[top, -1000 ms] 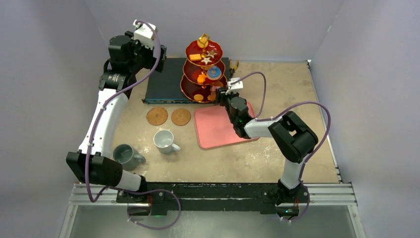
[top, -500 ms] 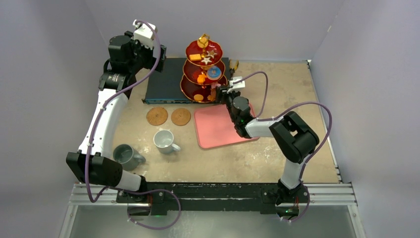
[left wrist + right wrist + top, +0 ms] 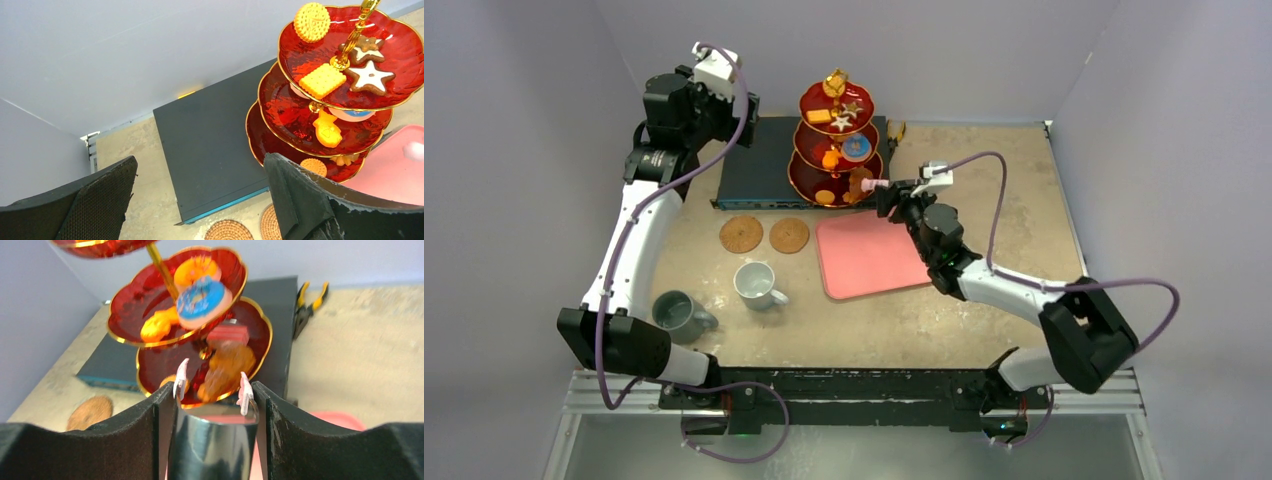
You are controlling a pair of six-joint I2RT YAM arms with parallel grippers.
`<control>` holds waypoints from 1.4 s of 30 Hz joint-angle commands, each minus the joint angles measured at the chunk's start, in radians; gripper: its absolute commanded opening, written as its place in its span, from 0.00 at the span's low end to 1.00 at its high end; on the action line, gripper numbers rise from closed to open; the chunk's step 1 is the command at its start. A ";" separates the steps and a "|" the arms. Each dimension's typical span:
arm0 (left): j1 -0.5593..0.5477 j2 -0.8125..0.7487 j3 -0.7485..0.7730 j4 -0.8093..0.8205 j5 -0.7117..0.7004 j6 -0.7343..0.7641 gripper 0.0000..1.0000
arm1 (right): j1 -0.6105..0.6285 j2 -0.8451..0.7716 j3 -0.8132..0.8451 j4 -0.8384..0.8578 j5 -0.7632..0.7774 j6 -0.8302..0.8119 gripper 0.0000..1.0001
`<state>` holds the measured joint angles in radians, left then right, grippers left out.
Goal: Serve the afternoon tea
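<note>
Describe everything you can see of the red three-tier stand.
The stand is glossy red, glass-like: three scalloped, gold-rimmed plates, widening downward, on a gold post with a gold handle on top. It stands upright at the far side of the table by the dark box, toy pastries on every tier. The pink-tipped tongs in the right hand sit at its bottom tier's edge; contact cannot be told.

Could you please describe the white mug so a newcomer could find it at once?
From the red three-tier stand at the far side of the table, come toward the near edge past the two cork coasters. The white mug stands upright just beyond them, left of the pink tray. Its neighbour, the grey mug, is darker and sits further left.
</note>
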<state>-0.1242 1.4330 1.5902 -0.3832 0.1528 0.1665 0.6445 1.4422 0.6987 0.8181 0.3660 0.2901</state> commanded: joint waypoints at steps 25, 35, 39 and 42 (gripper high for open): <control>0.016 -0.106 -0.035 0.076 0.024 -0.047 0.99 | -0.060 -0.055 0.094 -0.941 -0.459 0.751 0.56; 0.017 -0.129 -0.041 0.080 0.009 -0.027 0.99 | -0.132 0.156 0.238 -0.996 -0.476 0.708 0.56; 0.016 -0.131 -0.035 0.079 0.008 -0.024 0.99 | -0.152 0.180 0.232 -0.983 -0.482 0.702 0.60; 0.016 -0.131 -0.035 0.075 0.009 -0.025 0.99 | -0.152 0.175 0.232 -0.989 -0.455 0.687 0.63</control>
<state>-0.1169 1.3254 1.5555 -0.3515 0.1604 0.1413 0.4992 1.6249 0.8913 -0.1669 -0.0998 0.9874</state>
